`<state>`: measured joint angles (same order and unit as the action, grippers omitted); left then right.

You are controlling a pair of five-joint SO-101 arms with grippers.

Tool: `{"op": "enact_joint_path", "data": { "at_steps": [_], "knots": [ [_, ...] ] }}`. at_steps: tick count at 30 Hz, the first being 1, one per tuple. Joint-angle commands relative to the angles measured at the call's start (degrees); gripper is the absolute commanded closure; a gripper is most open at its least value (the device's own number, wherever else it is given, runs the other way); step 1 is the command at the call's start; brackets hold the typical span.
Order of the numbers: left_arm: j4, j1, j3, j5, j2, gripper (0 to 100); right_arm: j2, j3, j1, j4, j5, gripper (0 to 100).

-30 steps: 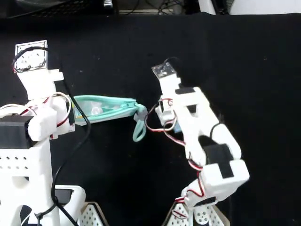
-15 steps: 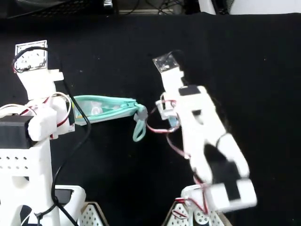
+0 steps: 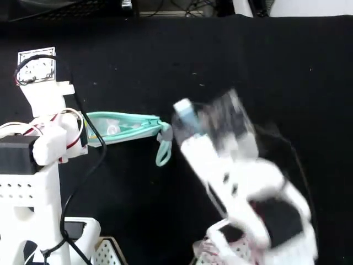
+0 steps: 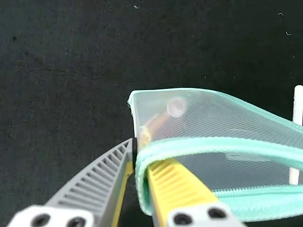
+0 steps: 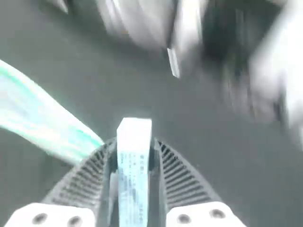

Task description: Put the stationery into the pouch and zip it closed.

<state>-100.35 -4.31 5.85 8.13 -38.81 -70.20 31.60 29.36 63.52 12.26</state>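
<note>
Right wrist view, right gripper (image 5: 134,144) clamped on white stationery block (image 5: 134,135), left gripper (image 4: 140,153) pinching pouch (image 4: 213,125) edge

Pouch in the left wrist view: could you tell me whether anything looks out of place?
Nothing stands out: the left gripper pinches the open pouch by its rim, with stationery inside and nothing spilled.

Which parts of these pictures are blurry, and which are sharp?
High view: the right arm is smeared, while the left arm and pouch are crisp. Right wrist view: the background streaks, though the right gripper and its white-blue block are clearer. Left wrist view: the pouch mesh is sharp.
</note>
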Motion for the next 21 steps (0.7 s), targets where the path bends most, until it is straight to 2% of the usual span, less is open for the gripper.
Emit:
{"op": "enact_joint_path", "data": {
  "at_steps": [1, 5, 8, 13, 21],
  "knots": [
    [-0.35, -0.22, 0.13, 0.35, 0.09, 97, -5.23, 0.13, 10.99, -10.20, 0.09, 98.6],
    [-0.35, -0.22, 0.13, 0.35, 0.09, 97, -5.49, 10.15, 19.78, -24.00, 0.53, 98.6],
    [-0.35, -0.22, 0.92, 0.35, 0.09, 97, -5.41, 19.38, 21.98, -37.19, 0.53, 98.6],
    [-0.35, -0.22, 2.07, 0.35, 0.09, 97, -3.82, 30.29, 21.80, -54.07, 0.53, 98.6],
    [-0.35, -0.22, 2.07, 0.35, 0.09, 97, 10.24, 33.71, 15.91, -62.51, 0.53, 98.6]
  ]
}}
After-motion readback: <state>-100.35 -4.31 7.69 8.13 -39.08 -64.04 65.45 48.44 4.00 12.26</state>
